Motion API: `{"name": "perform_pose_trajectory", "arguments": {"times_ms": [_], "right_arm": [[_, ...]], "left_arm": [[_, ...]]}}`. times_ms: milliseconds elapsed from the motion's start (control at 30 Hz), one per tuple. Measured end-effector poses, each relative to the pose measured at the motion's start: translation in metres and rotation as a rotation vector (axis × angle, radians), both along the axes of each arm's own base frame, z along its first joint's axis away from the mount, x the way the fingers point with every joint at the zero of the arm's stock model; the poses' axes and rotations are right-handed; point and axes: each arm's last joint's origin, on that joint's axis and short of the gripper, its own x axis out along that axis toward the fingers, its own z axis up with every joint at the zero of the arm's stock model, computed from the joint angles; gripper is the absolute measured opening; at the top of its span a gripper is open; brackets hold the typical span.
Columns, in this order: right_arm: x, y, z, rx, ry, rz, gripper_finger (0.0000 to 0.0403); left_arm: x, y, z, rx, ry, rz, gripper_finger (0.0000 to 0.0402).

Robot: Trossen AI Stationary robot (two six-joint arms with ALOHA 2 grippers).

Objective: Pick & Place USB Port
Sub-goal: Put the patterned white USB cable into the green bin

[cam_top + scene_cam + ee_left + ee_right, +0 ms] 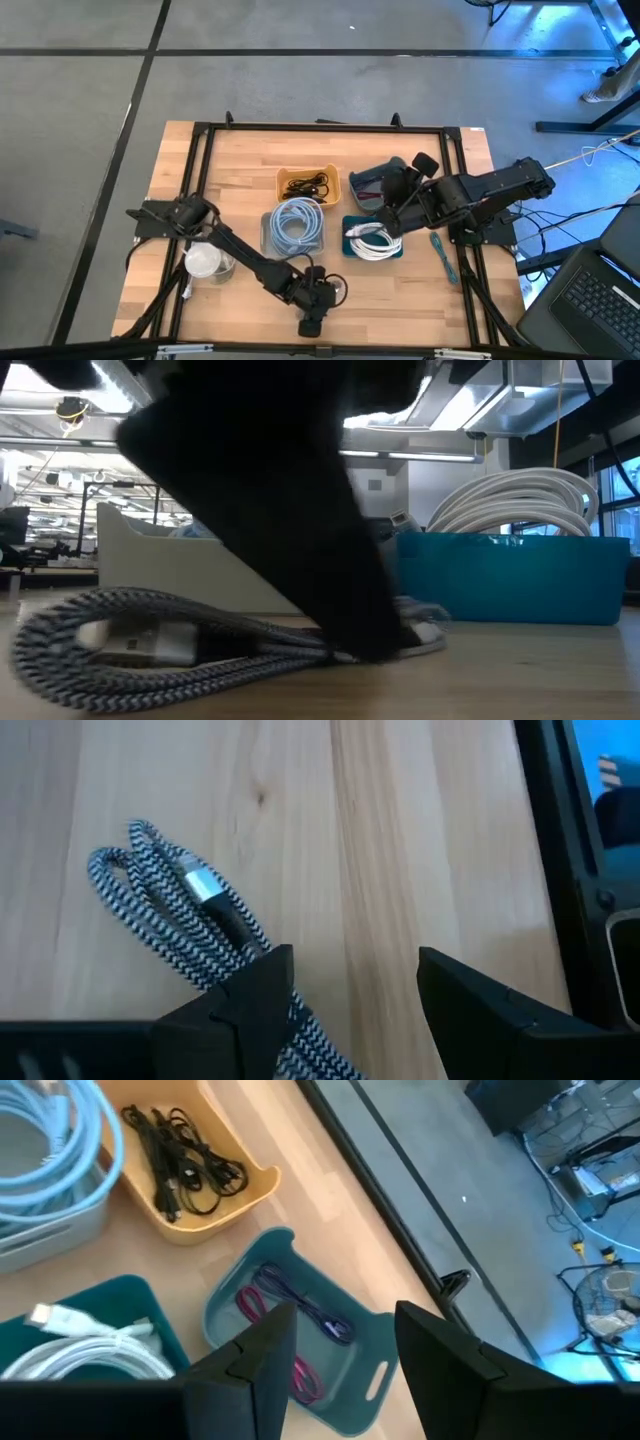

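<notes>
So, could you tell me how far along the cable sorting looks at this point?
Done: the white cable sits in the teal bin, the blue cable in the grey bin, and black cables in the yellow bin.

In hand: the left gripper stands open over the braided cable on the table, gripping nothing.

Left: grasping and binning it. The right gripper waits open above the blue tray.

Braided USB cable (185, 925), black-and-white woven sheath, is lying coiled flat on bare wood. In the left wrist view it is filling the left half of the frame, a silver plug showing among the loops. In the low view it is sprawling across the lower left, loops bunched together.
</notes>
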Motion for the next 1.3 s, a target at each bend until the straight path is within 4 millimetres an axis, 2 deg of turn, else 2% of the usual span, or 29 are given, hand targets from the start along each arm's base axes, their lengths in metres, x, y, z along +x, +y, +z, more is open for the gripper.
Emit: {"name": "perform_pose_trajectory", "arguments": {"times_ms": [67,167,400,567,767,1067,1300], "right_arm": [[-0.001,0.004,0.0,0.007,-0.006,0.009,0.0173],[-0.003,0.01,0.0,0.014,-0.016,0.02,0.0173],[-0.005,0.017,0.0,0.025,-0.037,0.039,0.0173],[-0.006,0.02,0.0,0.029,-0.044,0.044,0.0173],[-0.006,0.02,0.0,0.035,-0.054,0.035,0.0173],[-0.005,0.021,0.0,0.038,-0.06,0.032,0.0173],[-0.005,0.021,0.0,0.038,-0.059,0.032,0.0173]], "left_arm": [[0.002,-0.001,-0.008,0.005,-0.001,0.003,0.0207],[0.002,-0.002,-0.01,0.004,-0.006,0.004,0.0207],[-0.001,-0.013,0.012,0.043,-0.043,-0.042,0.0207],[-0.004,-0.028,0.04,0.126,-0.01,-0.048,0.0207],[-0.018,-0.035,0.05,0.266,0.028,0.035,0.0207],[-0.018,-0.018,0.035,0.266,0.114,0.131,0.0207],[-0.017,-0.009,0.014,0.148,0.142,0.14,0.0207]]}}
